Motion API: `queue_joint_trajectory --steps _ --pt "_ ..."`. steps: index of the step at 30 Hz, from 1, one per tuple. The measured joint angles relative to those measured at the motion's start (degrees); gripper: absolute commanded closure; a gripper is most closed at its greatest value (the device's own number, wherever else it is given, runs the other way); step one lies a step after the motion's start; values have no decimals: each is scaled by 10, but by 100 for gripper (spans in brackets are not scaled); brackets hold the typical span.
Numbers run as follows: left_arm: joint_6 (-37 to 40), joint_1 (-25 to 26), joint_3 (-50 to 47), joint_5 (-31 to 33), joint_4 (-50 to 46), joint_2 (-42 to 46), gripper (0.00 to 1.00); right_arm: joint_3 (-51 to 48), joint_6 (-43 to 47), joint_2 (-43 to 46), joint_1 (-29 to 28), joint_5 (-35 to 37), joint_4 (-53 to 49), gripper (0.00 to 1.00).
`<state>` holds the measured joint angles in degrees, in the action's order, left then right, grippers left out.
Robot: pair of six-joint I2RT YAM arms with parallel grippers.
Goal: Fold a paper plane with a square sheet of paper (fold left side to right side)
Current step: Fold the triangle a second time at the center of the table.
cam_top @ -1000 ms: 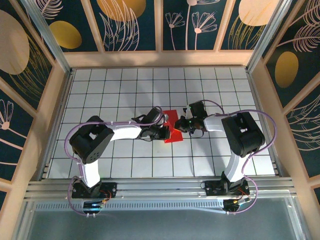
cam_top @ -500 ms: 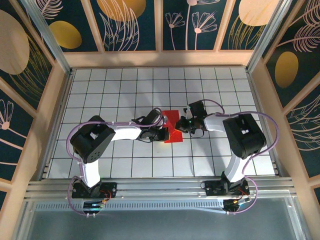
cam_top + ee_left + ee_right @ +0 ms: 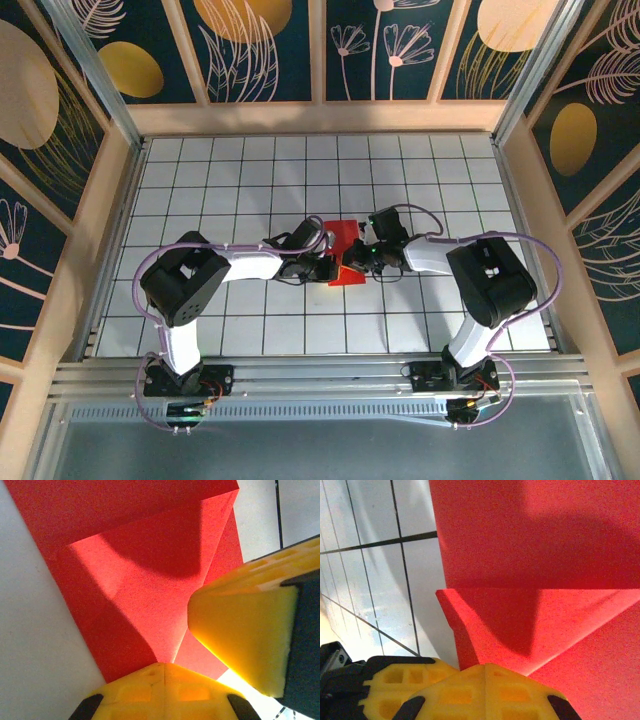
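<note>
Right tool [image 3: 357,262] has moved left, further onto paper [image 3: 343,232].

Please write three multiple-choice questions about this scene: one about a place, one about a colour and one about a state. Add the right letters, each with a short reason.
1. Where does the red sheet of paper lie?
A. On the table, between the left gripper and the right gripper
B. In the table's far left corner
C. At the table's near right edge

2. What colour are the grippers' fingers?
A. Blue
B. Yellow
C. Green

3. In what state is the sheet?
A. Crumpled into a ball
B. Flat, with no fold
C. Partly folded, with flaps lying over it

Answers:
1 A: the top view shows both arms meeting at it mid-table.
2 B: both wrist views show yellow fingers.
3 C: the wrist views show slanted flap edges and layers.
</note>
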<state>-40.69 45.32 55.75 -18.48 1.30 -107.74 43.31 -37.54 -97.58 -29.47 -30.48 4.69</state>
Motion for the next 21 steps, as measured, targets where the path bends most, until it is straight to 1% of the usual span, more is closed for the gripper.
queue_joint_trajectory --steps 6,13,16,21 --pt "0 1 0 5 0 0 100 0 -1 -27 -2 0 11 100" --pt "0 1 0 8 -1 0 100 1 12 -28 3 0 10 100" --pt "0 1 1 11 0 0 100 1 19 -28 17 -5 8 100" --pt "0 1 1 11 0 0 100 5 38 -28 59 -8 -2 100"
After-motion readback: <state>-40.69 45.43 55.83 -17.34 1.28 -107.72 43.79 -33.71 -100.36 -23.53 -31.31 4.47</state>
